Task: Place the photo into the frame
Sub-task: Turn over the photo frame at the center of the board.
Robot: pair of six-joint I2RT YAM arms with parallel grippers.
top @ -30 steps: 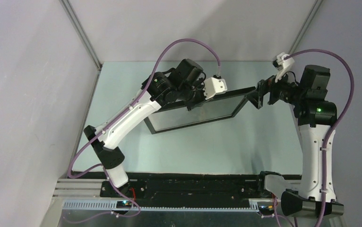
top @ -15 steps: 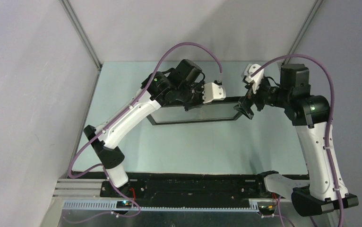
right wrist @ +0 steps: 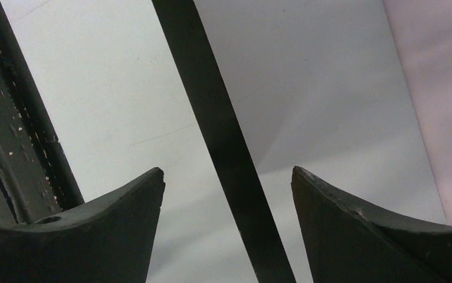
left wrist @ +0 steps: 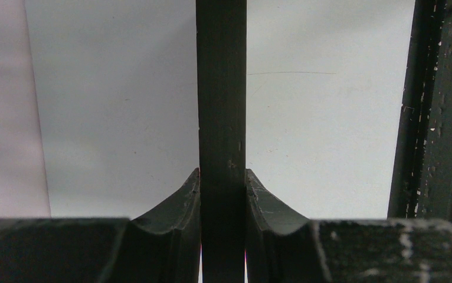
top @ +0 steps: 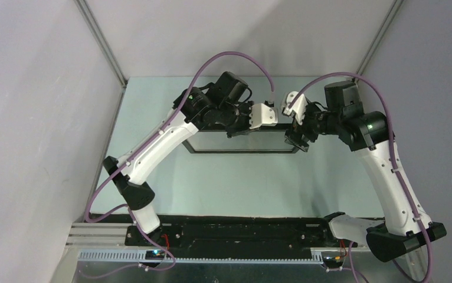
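table (top: 241, 183): pale grey-green top, centre
walls (top: 35, 118): plain panels, 9, 12, 3 o'clock
rail (top: 241, 255): slotted metal, 6 o'clock

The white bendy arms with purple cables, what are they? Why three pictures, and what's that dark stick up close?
They are two robot arms bolted to a table. One picture looks down from above; the other two come from a small camera on each wrist. The dark stick is the edge of a picture frame, seen close. The left gripper pinches that frame. The right gripper is open around the same edge, with gaps on both sides, so it is not holding it.
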